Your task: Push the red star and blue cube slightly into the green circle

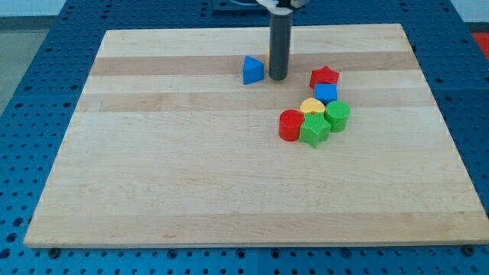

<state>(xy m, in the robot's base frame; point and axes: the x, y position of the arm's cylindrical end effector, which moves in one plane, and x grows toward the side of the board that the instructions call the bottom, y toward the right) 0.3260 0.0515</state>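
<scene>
The red star [325, 76] lies at the view's upper right of the wooden board [191, 176]. The blue cube [326, 93] sits just below it, touching. The green circle [338, 115] is below and slightly right of the cube, touching it. My tip [278, 78] rests on the board to the left of the red star, about a block and a half away, right next to a blue triangle [253, 70].
A yellow heart [312, 105], a red cylinder-like block [290, 125] and a green star [315, 130] cluster against the green circle's left. Blue pegboard surrounds the board.
</scene>
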